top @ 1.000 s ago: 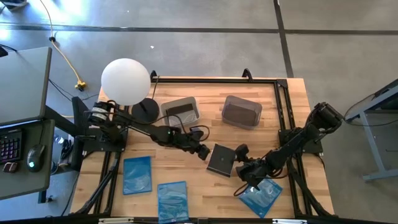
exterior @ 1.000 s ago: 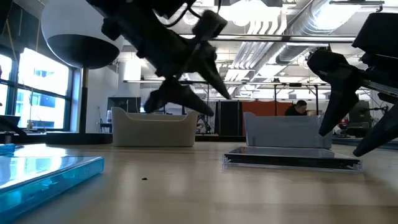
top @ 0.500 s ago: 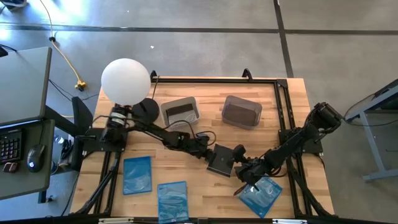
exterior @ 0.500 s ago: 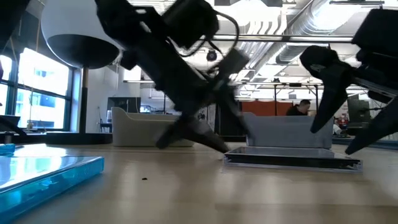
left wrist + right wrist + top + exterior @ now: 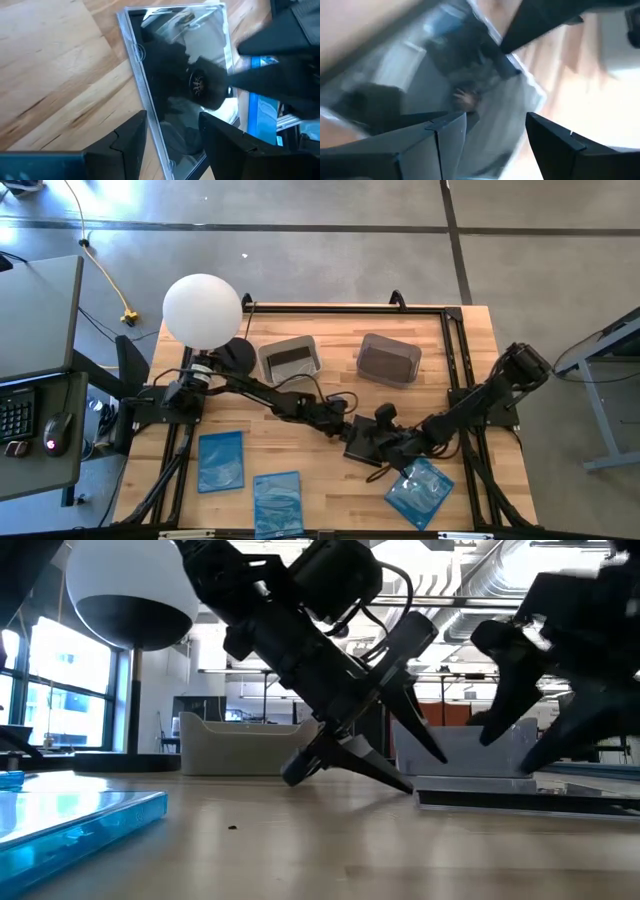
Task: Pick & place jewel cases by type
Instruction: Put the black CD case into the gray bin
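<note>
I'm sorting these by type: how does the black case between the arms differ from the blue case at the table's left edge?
The square black jewel case is dark and opaque-looking; the glossy translucent blue jewel case is bright blue and slightly taller than wide. Both end effectors, left and right, crowd the black one with fingers apart; the blue one lies alone. Both lie flat on the wooden table.

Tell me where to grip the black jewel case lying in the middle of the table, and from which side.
Grip the black jewel case by a thin edge, probably its left one, where the open left gripper already sits. It lies flat on the table, so only the edges offer purchase. The open right gripper crowds the other side.
</note>
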`<state>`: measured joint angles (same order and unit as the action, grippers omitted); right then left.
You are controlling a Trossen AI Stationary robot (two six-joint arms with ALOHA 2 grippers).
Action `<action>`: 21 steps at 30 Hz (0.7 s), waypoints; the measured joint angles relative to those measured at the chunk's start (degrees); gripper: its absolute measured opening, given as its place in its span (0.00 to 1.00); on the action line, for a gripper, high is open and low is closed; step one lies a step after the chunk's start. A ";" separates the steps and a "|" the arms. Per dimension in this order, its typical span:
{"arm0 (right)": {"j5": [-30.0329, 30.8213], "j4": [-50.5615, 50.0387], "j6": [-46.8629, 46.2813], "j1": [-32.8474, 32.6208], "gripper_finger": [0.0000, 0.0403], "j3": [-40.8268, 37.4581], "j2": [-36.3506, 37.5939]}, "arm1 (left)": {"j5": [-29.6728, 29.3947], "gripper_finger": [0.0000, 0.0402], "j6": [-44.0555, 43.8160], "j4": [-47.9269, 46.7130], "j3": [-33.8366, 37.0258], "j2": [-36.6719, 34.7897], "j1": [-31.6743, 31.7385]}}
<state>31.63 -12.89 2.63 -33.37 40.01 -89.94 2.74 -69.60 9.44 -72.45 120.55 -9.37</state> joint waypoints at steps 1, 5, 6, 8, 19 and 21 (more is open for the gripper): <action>-1.50 -2.24 -2.76 -0.10 0.50 1.13 0.67 | 0.17 0.45 0.27 -0.33 -0.12 0.00 0.00; -9.33 -13.02 -14.84 -0.70 0.50 5.42 4.37 | -0.06 0.45 0.82 -2.94 -0.39 -0.12 -0.01; -11.87 -14.97 -17.88 -0.86 0.50 5.97 5.46 | -0.05 0.45 0.85 -3.28 -0.39 -0.17 -0.02; -15.16 -17.31 -24.68 -1.24 0.50 6.06 7.39 | 0.20 0.45 0.87 -3.32 -0.39 -0.17 -0.02; -19.11 -13.46 -45.15 -1.17 0.50 -4.00 5.09 | 1.19 0.45 0.81 -3.73 -0.30 -0.17 0.02; -20.15 -11.19 -45.12 -0.02 0.50 -4.87 3.94 | 1.38 0.45 0.31 -4.78 -0.32 -0.19 0.00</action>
<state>11.47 -24.08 -42.49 -33.40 35.14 -85.99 4.11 -69.28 4.66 -72.77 120.36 -9.37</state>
